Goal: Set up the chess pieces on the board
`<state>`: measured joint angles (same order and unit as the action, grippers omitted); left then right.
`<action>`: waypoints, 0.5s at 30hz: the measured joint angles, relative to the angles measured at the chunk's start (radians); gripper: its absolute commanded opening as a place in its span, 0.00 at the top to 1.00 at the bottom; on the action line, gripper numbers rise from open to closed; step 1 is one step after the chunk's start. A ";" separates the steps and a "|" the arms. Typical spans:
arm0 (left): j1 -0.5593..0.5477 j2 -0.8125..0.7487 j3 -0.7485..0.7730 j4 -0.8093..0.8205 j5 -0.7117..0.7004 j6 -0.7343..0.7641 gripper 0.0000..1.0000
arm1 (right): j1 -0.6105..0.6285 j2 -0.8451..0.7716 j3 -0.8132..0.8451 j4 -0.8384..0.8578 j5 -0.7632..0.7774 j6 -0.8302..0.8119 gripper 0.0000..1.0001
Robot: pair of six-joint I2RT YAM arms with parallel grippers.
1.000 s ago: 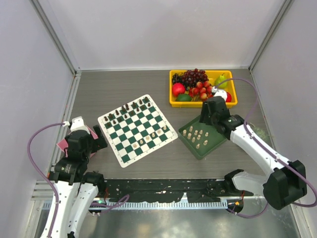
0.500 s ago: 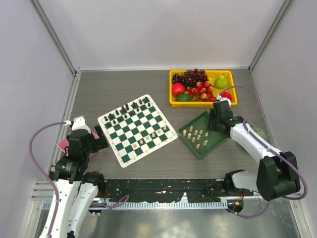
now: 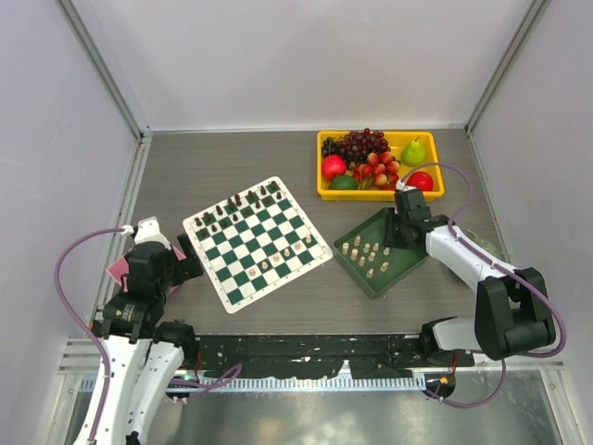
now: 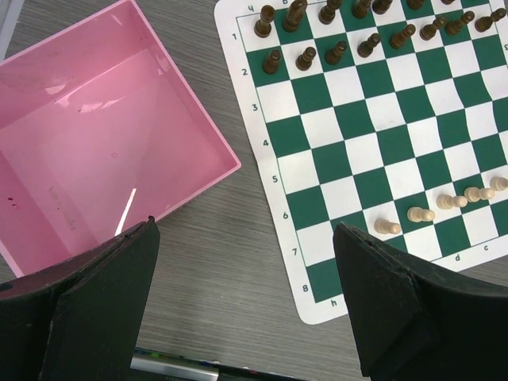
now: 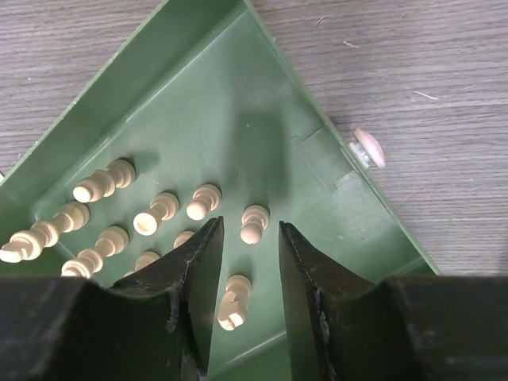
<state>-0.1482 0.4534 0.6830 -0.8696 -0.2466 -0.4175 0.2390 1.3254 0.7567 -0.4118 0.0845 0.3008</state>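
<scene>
While the right gripper (image 5: 250,230) hangs low over the green tray (image 5: 333,198), its jaws stand narrow but not closed. One cream pawn (image 5: 232,300) sits in the slot between the fingers with a gap on both sides, touching neither. Its length runs along the slot, so the jaws would close across its thin side. It stands upright. A second pawn (image 5: 254,223) sits just past the fingertips on the far side.

The next move is probably a pinch on the slot pawn, then a carry left to the board (image 3: 257,243). The right arm is plainly the nearer one. The left gripper (image 4: 244,230) is spread wide and holds nothing, well apart from the tray at the board's near left corner.

Containers:
- The green tray, right of the board, holds the loose chess pieces (image 3: 368,255), roughly a dozen in a cluster toward its left side.
- The pink box (image 4: 95,143), left of the board, shows nothing inside.
- The yellow bin (image 3: 380,194), beyond the tray, holds fruit (image 3: 366,153).

On the board, dark pieces (image 4: 305,57) fill two rows along the far left edge. A few cream ones (image 4: 421,214) sit in a row toward the near right side.
</scene>
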 measured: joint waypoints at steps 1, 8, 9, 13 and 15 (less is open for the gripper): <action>0.000 0.000 0.000 0.000 0.002 0.000 0.01 | 0.000 0.004 0.000 0.000 -0.005 -0.005 0.61; 0.000 0.001 0.000 0.001 0.016 0.000 0.01 | 0.000 0.036 0.000 -0.021 -0.027 -0.033 0.62; 0.000 0.001 0.000 0.001 0.018 0.000 0.01 | 0.000 0.037 0.000 -0.024 -0.029 -0.036 0.62; 0.000 0.001 0.000 0.001 0.023 0.000 0.01 | 0.000 0.037 0.000 -0.023 -0.034 -0.041 0.62; 0.000 0.000 0.000 0.001 0.023 0.000 0.01 | 0.000 0.039 0.000 -0.018 -0.035 -0.041 0.64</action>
<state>-0.1482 0.4538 0.6830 -0.8684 -0.2241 -0.4179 0.2386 1.3643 0.7570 -0.4301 0.0490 0.2596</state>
